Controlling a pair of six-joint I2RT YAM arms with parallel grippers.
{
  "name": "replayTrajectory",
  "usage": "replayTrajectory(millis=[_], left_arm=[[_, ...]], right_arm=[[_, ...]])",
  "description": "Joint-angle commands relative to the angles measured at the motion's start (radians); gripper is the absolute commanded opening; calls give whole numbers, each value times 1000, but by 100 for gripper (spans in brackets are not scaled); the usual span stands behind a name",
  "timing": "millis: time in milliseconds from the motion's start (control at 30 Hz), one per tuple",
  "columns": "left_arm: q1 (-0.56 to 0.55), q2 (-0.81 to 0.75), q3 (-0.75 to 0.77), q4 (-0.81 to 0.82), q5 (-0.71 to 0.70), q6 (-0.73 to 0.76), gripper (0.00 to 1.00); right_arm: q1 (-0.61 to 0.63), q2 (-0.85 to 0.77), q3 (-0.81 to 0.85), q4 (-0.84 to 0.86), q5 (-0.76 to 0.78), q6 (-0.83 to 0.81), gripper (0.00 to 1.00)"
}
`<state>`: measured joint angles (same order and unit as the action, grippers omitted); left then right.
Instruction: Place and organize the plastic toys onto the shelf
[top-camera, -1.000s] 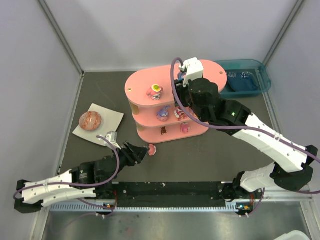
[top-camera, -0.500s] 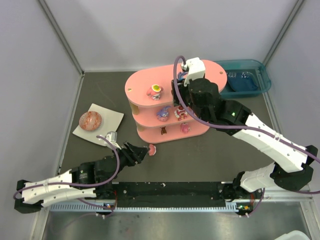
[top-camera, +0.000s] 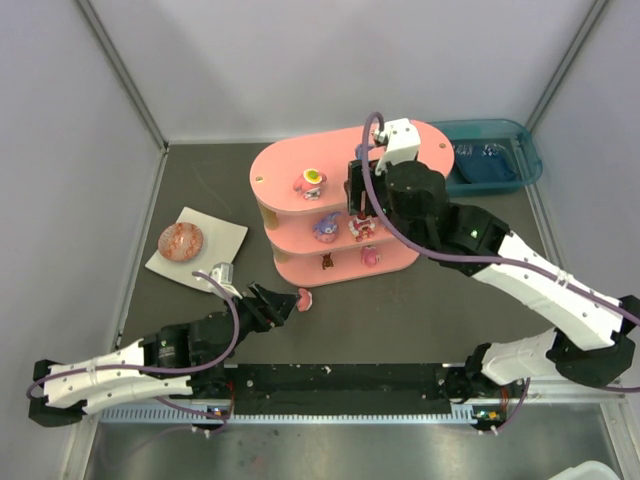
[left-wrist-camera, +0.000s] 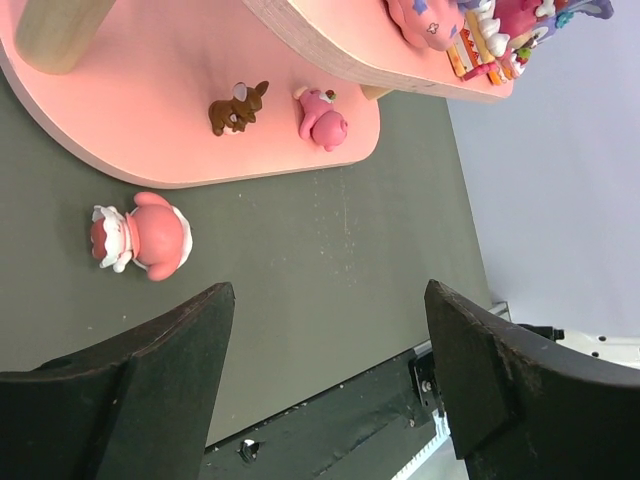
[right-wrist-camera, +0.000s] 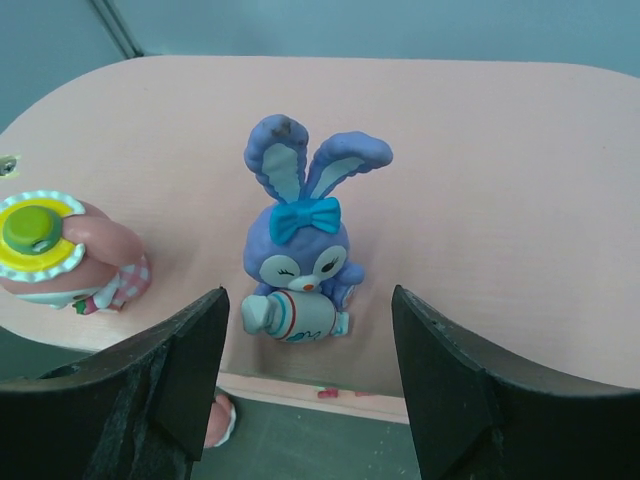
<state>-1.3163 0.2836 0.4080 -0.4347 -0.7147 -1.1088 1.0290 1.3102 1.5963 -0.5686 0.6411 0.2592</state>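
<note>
The pink three-tier shelf stands mid-table. On its top tier a purple bunny toy with a blue bow stands upright between the spread fingers of my right gripper, which is open and not touching it. To its left is a pink toy with a yellow-green hat. A pink toy with a white cap lies on the table in front of the shelf, just off the left finger of my open, empty left gripper. A brown toy and a pink toy stand on the bottom tier.
A white square plate carrying a speckled brown-red ball lies at the left. A teal bin with dark blue contents sits behind the shelf's right end. Two more toys stand on the middle tier. Grey walls enclose the table.
My left gripper's jaws have spread wider beside the pink toy on the table. My right gripper has opened a little more and drawn slightly right over the shelf top.
</note>
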Motion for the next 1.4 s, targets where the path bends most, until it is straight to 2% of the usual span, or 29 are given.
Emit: replayTrajectory(millis=[0, 233, 333, 367, 400, 533, 667, 900, 1000, 1200, 1367], left_arm=[[3, -14, 31, -15, -29, -13, 83], [3, -18, 31, -27, -35, -20, 85], [3, -18, 31, -47, -48, -29, 86], [3, -20, 29, -52, -57, -29, 86], [3, -17, 32, -64, -60, -31, 86], [3, -12, 48, -102, -78, -39, 86], [3, 12, 43, -102, -74, -37, 87], [31, 170, -6, -13, -3, -36, 88], [101, 235, -40, 43, 76, -22, 88], [392, 367, -101, 246, 336, 144, 88], [407, 530, -25, 263, 334, 251, 92]], right_arm=[[-12, -69, -7, 42, -12, 31, 66], [-12, -163, -58, 52, -87, 67, 71], [-10, -239, -132, 88, -191, 69, 80], [-9, -262, -154, 105, -220, 66, 87], [-3, -311, -176, 119, -250, 63, 89], [39, -406, -275, 136, -232, 55, 99], [107, -480, -384, 147, -178, 95, 99], [123, -560, -558, 180, -199, 242, 99], [125, -585, -601, 182, -182, 259, 99], [125, -612, -627, 170, -162, 244, 99], [125, -634, -641, 150, -147, 242, 99]])
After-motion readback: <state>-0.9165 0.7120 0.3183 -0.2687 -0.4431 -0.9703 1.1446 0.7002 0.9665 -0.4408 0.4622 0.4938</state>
